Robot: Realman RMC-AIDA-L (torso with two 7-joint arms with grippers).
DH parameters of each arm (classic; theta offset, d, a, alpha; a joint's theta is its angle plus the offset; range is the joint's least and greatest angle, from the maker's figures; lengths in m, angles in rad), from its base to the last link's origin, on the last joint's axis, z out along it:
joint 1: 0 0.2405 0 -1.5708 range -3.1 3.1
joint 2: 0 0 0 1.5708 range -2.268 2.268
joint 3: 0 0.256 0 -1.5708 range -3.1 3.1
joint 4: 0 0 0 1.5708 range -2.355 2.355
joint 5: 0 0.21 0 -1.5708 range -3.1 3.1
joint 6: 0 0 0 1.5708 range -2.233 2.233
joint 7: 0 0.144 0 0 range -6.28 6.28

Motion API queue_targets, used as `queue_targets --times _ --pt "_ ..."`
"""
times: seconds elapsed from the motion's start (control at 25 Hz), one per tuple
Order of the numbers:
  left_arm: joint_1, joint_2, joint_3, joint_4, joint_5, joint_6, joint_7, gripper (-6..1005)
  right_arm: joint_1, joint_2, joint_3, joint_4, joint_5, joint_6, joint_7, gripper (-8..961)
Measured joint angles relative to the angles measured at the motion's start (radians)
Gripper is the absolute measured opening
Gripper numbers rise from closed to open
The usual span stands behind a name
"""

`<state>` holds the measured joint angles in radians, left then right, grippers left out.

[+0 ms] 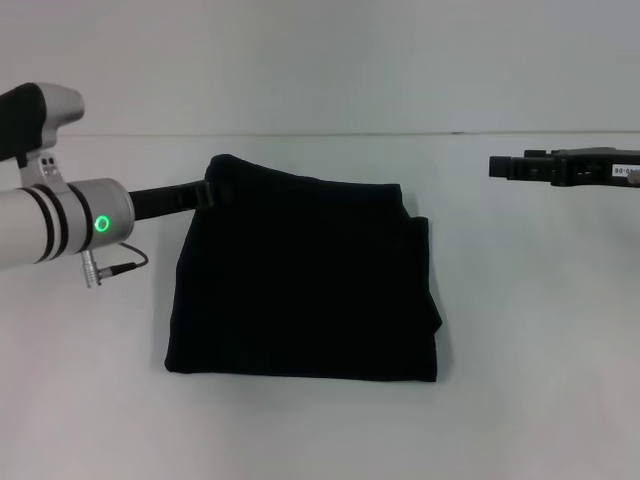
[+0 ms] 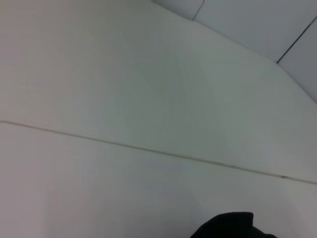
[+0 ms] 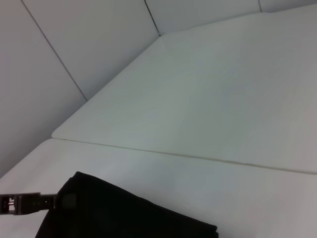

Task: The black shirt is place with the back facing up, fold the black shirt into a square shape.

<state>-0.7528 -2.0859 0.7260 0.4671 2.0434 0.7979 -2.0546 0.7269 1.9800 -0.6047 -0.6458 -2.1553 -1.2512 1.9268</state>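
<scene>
The black shirt (image 1: 300,280) lies folded into a rough rectangle in the middle of the white table, plain side up, with no lettering showing. My left gripper (image 1: 205,191) reaches in from the left at the shirt's far left corner and is shut on that corner, which stands slightly raised. The right wrist view shows the same gripper (image 3: 63,200) pinching the shirt's corner (image 3: 124,218). My right gripper (image 1: 495,166) hovers apart from the shirt, off its far right corner. A small black patch at the edge of the left wrist view is part of the shirt.
The white table (image 1: 540,330) has a seam line (image 1: 330,133) running across at the back. A cable (image 1: 125,266) hangs from my left wrist just left of the shirt. White wall panels (image 3: 99,39) stand behind the table.
</scene>
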Motion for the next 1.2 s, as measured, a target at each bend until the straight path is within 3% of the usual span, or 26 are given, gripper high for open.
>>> queue_targets --times 0.32,0.48,0.64,0.68,0.72,0.88,1.08,1.2 --pt "0.053 0.02 -0.016 0.068 0.004 -0.023 0.001 253 0.01 0.0 0.005 0.0 0.0 0.006 -0.013 792" --pt "0.091 0.021 -0.033 0.132 0.017 0.017 -0.002 363 0.01 0.0 0.006 0.0 0.0 0.01 -0.044 792" --pt "0.131 0.019 -0.099 0.268 0.017 0.286 0.034 474 0.005 -0.007 0.006 -0.002 0.003 -0.109 -0.185 792" --pt "0.135 0.016 -0.119 0.313 0.007 0.506 0.118 523 0.003 -0.008 0.005 -0.003 0.004 -0.135 -0.212 792" --pt "0.135 0.016 -0.119 0.313 0.007 0.506 0.118 572 0.003 -0.008 0.002 -0.003 0.005 -0.164 -0.241 791" --pt "0.117 0.017 -0.077 0.324 0.021 0.72 0.279 751 0.011 -0.002 -0.047 -0.003 0.0 -0.195 -0.287 791" --pt "0.088 0.015 0.03 0.329 0.116 0.661 0.351 909 0.041 0.002 -0.173 -0.003 -0.001 -0.154 -0.267 790" --pt "0.073 0.014 0.066 0.332 0.174 0.608 0.362 933 0.054 0.004 -0.23 -0.003 -0.001 -0.12 -0.254 791"
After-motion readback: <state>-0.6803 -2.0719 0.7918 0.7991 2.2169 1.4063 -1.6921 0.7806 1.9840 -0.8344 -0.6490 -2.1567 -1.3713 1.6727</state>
